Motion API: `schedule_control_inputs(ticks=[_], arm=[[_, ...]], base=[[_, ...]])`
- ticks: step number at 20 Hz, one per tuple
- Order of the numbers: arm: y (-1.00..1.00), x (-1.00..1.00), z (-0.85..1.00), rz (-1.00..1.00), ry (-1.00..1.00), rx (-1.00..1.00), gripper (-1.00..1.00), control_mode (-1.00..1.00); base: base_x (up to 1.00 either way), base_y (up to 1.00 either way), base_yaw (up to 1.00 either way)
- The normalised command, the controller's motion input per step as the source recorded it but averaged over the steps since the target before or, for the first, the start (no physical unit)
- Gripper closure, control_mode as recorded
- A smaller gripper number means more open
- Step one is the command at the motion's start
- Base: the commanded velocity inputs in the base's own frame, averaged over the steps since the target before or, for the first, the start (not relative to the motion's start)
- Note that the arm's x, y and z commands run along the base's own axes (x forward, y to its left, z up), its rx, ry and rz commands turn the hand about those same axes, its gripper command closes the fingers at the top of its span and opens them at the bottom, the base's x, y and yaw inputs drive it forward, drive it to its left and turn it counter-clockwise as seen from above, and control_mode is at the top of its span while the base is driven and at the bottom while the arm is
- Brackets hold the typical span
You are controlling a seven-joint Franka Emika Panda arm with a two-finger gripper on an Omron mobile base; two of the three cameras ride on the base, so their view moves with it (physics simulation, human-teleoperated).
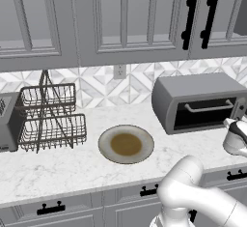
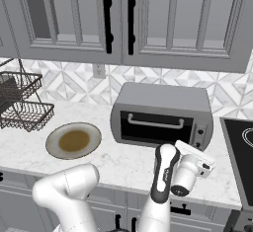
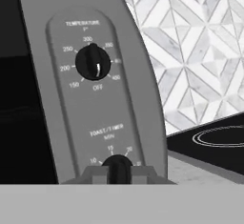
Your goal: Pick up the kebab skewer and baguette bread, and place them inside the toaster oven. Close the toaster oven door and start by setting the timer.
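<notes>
On toaster oven [image 3: 71, 99], TEMPERATURE, prob. TOAST/TIMER dials

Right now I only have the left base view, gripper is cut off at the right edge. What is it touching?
Observer: The gripper is shut on the timer knob, the lower one on the toaster oven.
Operator: Temperature knob?
Observer: The temperature knob sits above it, untouched, pointer near the bottom of the dial.
Operator: Anything right of the oven?
Observer: A black cooktop lies just right of it.
</notes>
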Motion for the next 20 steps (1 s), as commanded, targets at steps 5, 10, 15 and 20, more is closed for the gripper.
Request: schedule_control_inputs(ticks=[5, 10, 15, 20], arm=[[-0.14, 0.00, 0.25, 0.02, -0.05, 0.34, 1.00, -1.00], [-0.03, 0.00, 0.08, 0.04, -0.10, 0.37, 1.00, -1.00], [0.00, 0.02, 0.11, 0.08, -0.19, 0.37, 1.00, -1.00], [0.00, 0.02, 0.08, 0.09, -0.17, 0.37, 1.00, -1.00]], base=[[0.00, 0.00, 0.00], [0.00, 0.00, 0.00], [0.00, 0.00, 0.00], [0.00, 0.00, 0.00]])
